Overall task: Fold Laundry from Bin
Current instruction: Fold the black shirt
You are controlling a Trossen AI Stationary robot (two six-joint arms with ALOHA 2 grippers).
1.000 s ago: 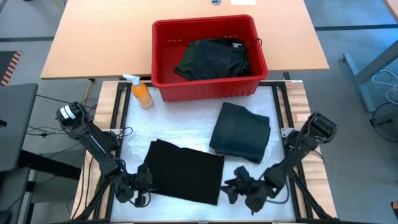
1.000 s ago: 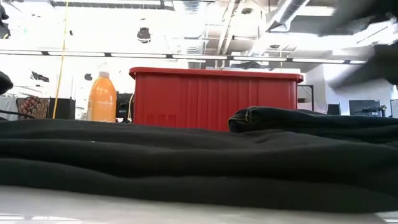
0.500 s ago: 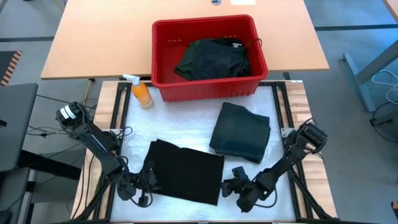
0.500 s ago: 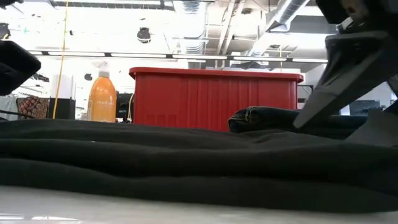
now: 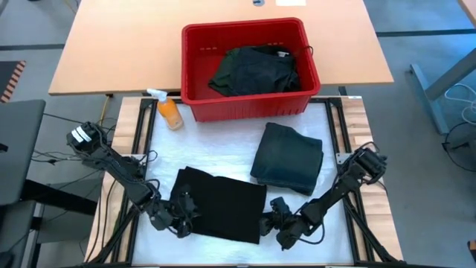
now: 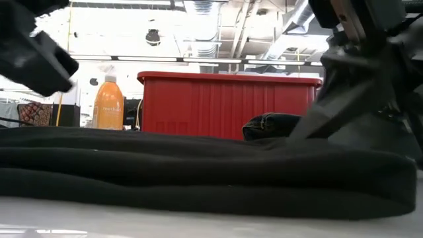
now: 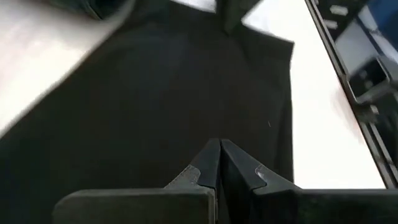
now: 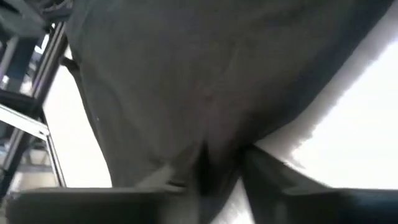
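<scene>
A black garment [image 5: 222,205] lies folded flat on the white mat near the table's front edge. It fills the lower part of the low view [image 6: 198,172]. My left gripper [image 5: 186,212] is shut, over the garment's left edge [image 7: 219,146]. My right gripper [image 5: 269,222] is open at the garment's right edge, near its near-right corner [image 8: 221,158]. A folded dark green garment [image 5: 288,158] lies on the mat to the far right of the black one. The red bin [image 5: 186,67] stands behind the mat with dark laundry [image 5: 256,71] inside. My left gripper's shut fingers [image 7: 211,163] point out over the black garment's top from the table's left; I cannot tell whether they touch it. My right gripper has the garment's right edge [image 8: 217,140] between its open fingers [image 8: 264,167], coming low from the table's right. The garment lies on the mat.
An orange spray bottle [image 5: 169,112] stands at the bin's near-left corner and shows in the low view [image 6: 108,106]. Bare mat lies between the black garment and the bin. The mat's black frame rails [image 5: 145,141] run along both sides.
My left gripper has gone toward the table's right edge, onto the black garment's left edge. My right gripper has gone toward the table's left edge, up to the garment's right edge. In the low view the garment's right end now shows rounded and drawn in.
</scene>
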